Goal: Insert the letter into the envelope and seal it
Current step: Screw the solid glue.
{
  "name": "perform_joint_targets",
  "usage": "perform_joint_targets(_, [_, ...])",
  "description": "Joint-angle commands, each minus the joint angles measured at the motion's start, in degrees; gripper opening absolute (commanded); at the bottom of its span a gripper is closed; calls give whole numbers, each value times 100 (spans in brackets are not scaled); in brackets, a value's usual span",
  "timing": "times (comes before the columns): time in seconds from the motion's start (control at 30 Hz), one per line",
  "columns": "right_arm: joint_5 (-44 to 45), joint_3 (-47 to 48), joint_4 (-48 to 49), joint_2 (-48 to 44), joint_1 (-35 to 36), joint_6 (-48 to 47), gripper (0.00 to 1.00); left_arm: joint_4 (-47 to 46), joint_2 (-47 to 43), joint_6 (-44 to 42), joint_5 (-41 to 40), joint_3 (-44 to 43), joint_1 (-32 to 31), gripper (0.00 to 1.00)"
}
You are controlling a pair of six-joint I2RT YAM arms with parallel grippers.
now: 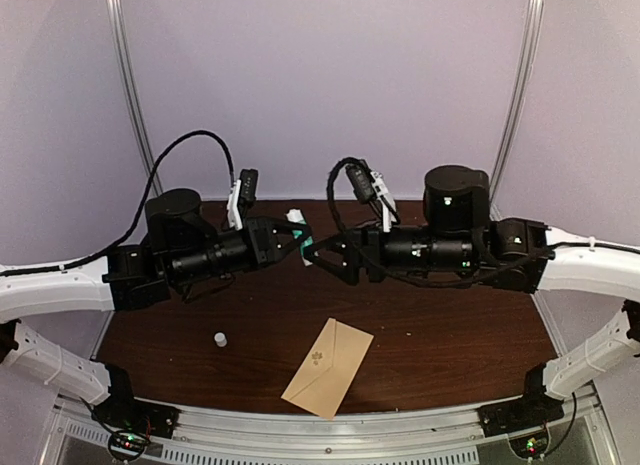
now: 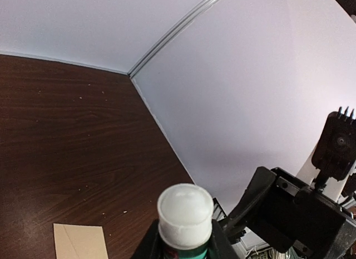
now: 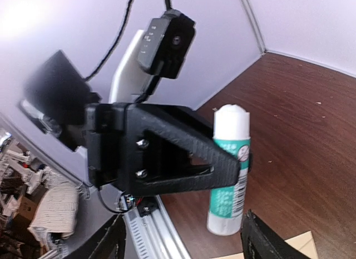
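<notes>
Dark table [image 1: 450, 325] bears the envelope [image 1: 328, 367] close to its front edge.

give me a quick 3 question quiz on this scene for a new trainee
1. True or false: the envelope lies flat on the table, touched by neither gripper.
2. Which gripper grips the glue stick? A left, B right, C both.
3. Fill in: in the top view, the small white piece lies to the ___ of the envelope.
Key: 1 true. 2 A: the left gripper clamps it; the right gripper is open. 3 left.
</notes>
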State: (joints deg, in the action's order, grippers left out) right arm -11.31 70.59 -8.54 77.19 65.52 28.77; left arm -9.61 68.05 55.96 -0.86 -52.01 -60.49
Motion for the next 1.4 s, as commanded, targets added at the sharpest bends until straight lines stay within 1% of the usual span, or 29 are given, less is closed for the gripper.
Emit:
perform_joint_targets(0.0, [-1164,-858,1164,-769,-32,256,78,-1029,-77,-401,1081,-210,-19,0])
perform_joint_targets(0.1, [-1443,-1361,1720,-1124,-139,486,85,-1545,-35,-545,1662,-181,-24,0])
perform_joint_targets(0.17, [-1906,-1595,2261,-1196,-227,683,84,-1862,-8,-569,1983,-149,-20,0])
perform_joint_targets(0.3, [-2459,-1671,2797,-1017,-241,1014,72,-2413,39,-535,2451,-117,-61,0])
perform_joint_targets(0.4, [-2800,-1727,3329,-895,-233,1315,66,-2687,58,-539,2662,-117,-107,0])
perform_joint_targets(0.57, [-3042,-1941,4479,-773,-222,1842,56,-2923,109,-534,2869,-138,-146,0])
perform_joint_targets(0.77, [-3176,-1913,5089,-518,-191,2118,46,-3096,151,-534,3032,-190,-192,0])
perform_joint_targets(1.0, [-3320,-1817,5220,-347,-136,2166,29,-3106,138,-551,3009,-178,-198,0])
perform_joint_targets(1.23, [-3258,-1856,5390,-349,-140,2282,8,-2948,139,-632,2980,-167,-206,0])
perform_joint_targets(1.3, [-3218,-1828,5273,-396,-161,2238,4,-2627,90,-761,2828,-169,-209,0])
perform_joint_targets(1.37, [-3076,-1707,4782,-487,-210,2051,2,-2318,-22,-870,2579,-111,-208,0])
